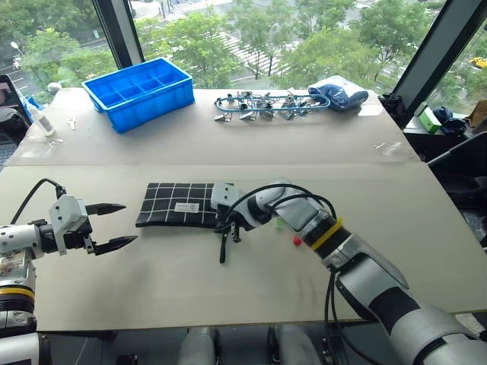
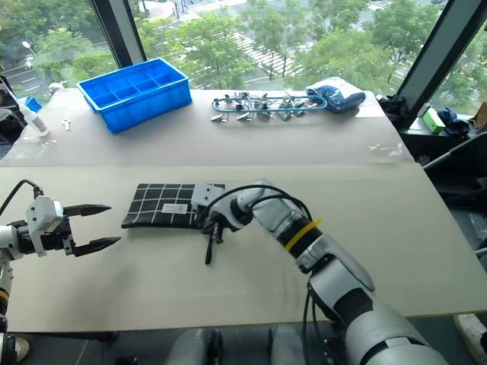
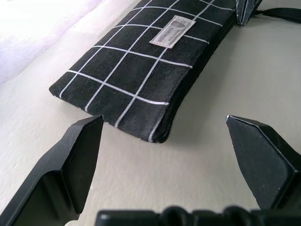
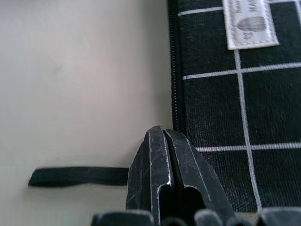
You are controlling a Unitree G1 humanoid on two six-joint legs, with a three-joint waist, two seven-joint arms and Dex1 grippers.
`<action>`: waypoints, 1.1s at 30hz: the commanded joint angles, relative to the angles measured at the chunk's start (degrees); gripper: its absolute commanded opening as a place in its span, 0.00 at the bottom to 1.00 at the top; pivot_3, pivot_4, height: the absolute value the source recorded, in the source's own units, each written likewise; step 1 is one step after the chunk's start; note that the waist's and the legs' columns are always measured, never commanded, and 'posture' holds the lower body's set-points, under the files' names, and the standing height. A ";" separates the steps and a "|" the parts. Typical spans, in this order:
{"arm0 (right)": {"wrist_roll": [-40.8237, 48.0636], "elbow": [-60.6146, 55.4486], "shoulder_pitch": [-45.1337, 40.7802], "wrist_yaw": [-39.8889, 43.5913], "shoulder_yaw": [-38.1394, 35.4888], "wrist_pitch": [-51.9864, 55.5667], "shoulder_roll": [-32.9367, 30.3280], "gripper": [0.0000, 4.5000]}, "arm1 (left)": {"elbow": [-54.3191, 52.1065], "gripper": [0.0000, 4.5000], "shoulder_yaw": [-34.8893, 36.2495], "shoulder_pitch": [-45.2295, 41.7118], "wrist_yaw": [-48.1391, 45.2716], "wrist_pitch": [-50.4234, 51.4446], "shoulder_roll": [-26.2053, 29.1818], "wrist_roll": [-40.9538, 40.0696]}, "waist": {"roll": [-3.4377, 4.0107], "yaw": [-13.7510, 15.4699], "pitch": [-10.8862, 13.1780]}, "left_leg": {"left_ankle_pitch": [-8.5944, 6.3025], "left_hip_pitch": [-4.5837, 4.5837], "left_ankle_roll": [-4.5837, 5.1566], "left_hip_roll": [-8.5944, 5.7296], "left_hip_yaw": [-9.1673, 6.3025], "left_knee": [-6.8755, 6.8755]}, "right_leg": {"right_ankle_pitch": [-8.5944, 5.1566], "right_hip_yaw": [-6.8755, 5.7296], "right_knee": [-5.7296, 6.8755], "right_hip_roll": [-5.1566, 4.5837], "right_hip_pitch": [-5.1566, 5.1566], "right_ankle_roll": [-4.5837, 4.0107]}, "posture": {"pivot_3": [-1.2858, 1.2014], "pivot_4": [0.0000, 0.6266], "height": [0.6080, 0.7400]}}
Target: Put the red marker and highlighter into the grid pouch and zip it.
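Left eye view shows the flat rectangular black fabric grid pouch with thin white lines (image 1: 179, 204) lying on the pale counter (image 1: 152, 281), near its middle, between the 2 arms.

1. Handling. The pouch is judged light and soft: it will fold or slide if pushed at 1 end only. The fabric face gives little to hold. The better hold is the thin edge, or the narrow black zipper pull strap (image 1: 224, 248), which trails off the pouch's right end toward the counter's near edge.

2. Orientation. The long axis runs left to right across the counter, parallel to its near edge. The small white label (image 1: 186, 207) lies face up near the centre. The zipper runs along the near long edge, as the right wrist view shows.

3. Left pincer (image 1: 110, 226). The 2 black fingers stand wide apart, holding nothing, level and aimed at the pouch's left short end, just beside it and not touching.

4. Right pincer (image 4: 162, 155). The fingers are pressed fully together at the zipper line near the right end of the pouch. Whether the strap or slider is caught between them cannot be told.

5. Other items. A small red-tipped object (image 1: 297, 241) and a pale green object (image 1: 279, 225) lie partly hidden beside the right forearm; these are judged to be the marker and highlighter, not yet in the pouch.
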 commanded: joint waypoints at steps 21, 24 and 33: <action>8.68 0.40 -1.22 3.20 -14.99 5.74 -0.44 0.02 | -3.13 1.00 -0.09 -0.90 -1.80 5.18 -0.51 -1.65 | 0.00 -0.48 0.00 | -0.02 -0.10 0.03 0.03 0.01 -0.01 | 0.00 0.01 -0.01 0.03 -0.08 -0.01 | 0.52 0.24 1.00; 3.77 4.46 -1.42 -1.61 -12.70 2.08 0.47 0.02 | -2.76 1.00 -0.94 -1.07 -1.97 4.51 -0.26 -0.64 | 0.00 -0.51 0.00 | -0.02 -0.10 0.02 0.03 0.01 -0.01 | 0.00 0.01 0.00 0.04 -0.09 -0.01 | 0.52 0.24 1.00; -4.05 6.45 -0.07 -2.96 -7.59 -3.72 0.19 0.02 | -5.62 1.00 -1.98 -0.87 -1.38 3.86 -0.93 -0.06 | 0.00 -0.68 0.00 | -0.01 -0.12 0.01 0.03 0.01 -0.01 | 0.00 0.02 0.00 0.04 -0.11 -0.01 | 0.52 0.24 1.00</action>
